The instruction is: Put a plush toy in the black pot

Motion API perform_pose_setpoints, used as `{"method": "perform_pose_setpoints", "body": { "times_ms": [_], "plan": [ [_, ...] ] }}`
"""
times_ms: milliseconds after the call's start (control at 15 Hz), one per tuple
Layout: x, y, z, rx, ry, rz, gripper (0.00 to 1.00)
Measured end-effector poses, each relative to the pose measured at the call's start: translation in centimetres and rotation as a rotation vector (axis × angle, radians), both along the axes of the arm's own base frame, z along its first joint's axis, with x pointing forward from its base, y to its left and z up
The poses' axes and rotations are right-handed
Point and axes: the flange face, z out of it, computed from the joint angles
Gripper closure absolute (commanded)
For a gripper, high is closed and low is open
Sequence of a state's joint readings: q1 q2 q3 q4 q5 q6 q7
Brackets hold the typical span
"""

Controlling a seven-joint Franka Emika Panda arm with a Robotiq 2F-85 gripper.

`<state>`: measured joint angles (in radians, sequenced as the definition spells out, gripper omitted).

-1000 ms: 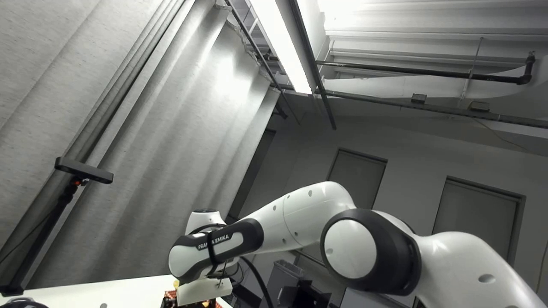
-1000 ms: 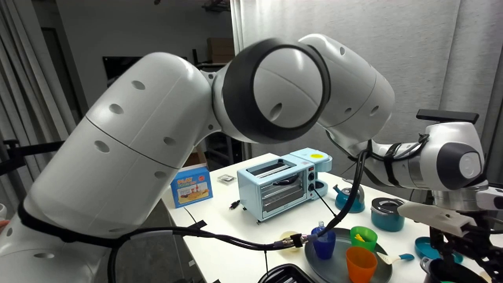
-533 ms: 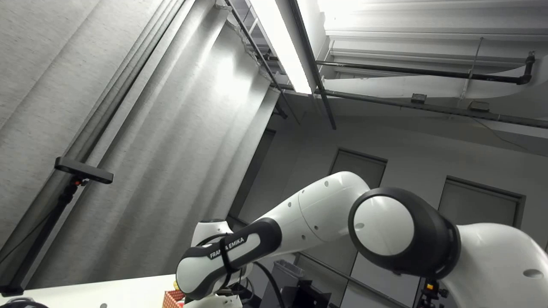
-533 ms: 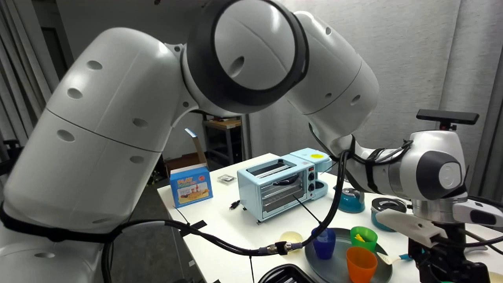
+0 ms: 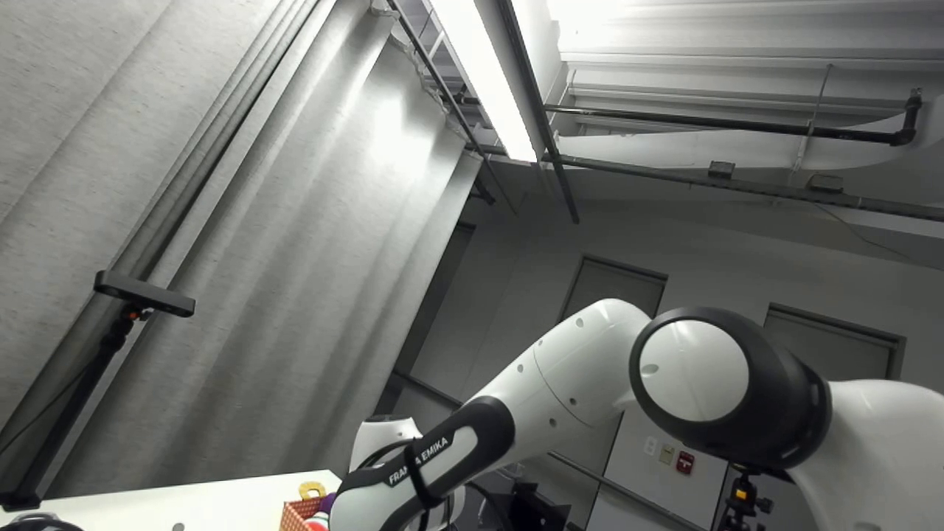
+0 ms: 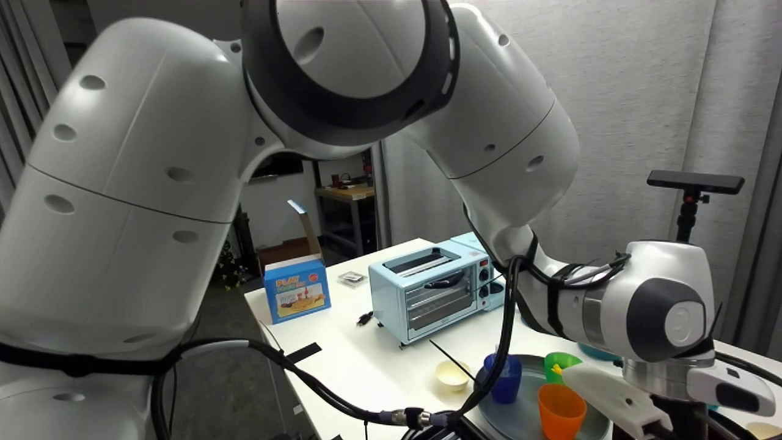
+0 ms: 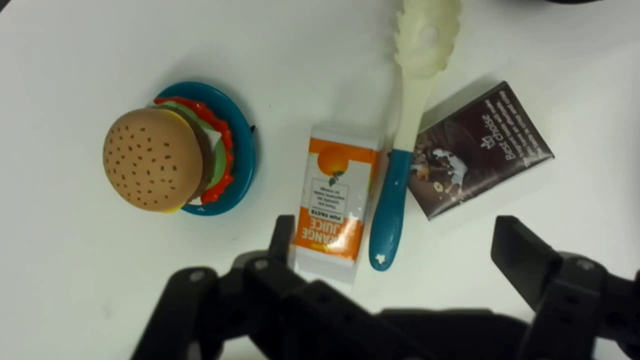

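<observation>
The end effector (image 7: 395,230) holds nothing near the juice carton (image 7: 332,195), its 2 fingers (image 7: 520,255) wide apart, presumably to admit something bulky. No plush toy is identifiable; upper-right of the carton, a black edge (image 7: 574,1) may be the pot's.

Premises are a robotics lab. A large jointed arm (image 6: 122,183), its cables (image 6: 511,311) strapped on, extends over a white bench (image 6: 354,348). At the left in an exterior view, a camera (image 5: 144,293) tops a black stand (image 5: 75,409) in front of a grey curtain (image 5: 317,221). Overhead, a strip light (image 5: 487,81) and an exposed pipe (image 5: 708,122) are noted; the far wall (image 5: 715,265) carries a red box (image 5: 685,462). The bench carries a toaster oven (image 6: 437,293) with a blue carton (image 6: 297,292) marked PLAY near it; the wrist view adds a toy burger (image 7: 152,160) and an orange juice pack (image 7: 332,200).
</observation>
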<state>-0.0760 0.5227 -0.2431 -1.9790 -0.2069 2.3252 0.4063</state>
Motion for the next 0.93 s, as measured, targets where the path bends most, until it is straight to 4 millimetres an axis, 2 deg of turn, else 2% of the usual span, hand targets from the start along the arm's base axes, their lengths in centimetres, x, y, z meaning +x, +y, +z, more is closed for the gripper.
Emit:
{"method": "perform_pose_setpoints", "body": {
  "times_ms": [400, 667, 933],
  "plan": [
    [-3.0, -2.1, -1.6, 0.004, -0.007, -0.045, 0.0],
    [-3.4, -3.8, -1.3, 0.013, -0.041, -0.095, 0.0],
    [-3.7, -4.6, -1.3, 0.039, -0.059, -0.134, 0.0]
  ]
}}
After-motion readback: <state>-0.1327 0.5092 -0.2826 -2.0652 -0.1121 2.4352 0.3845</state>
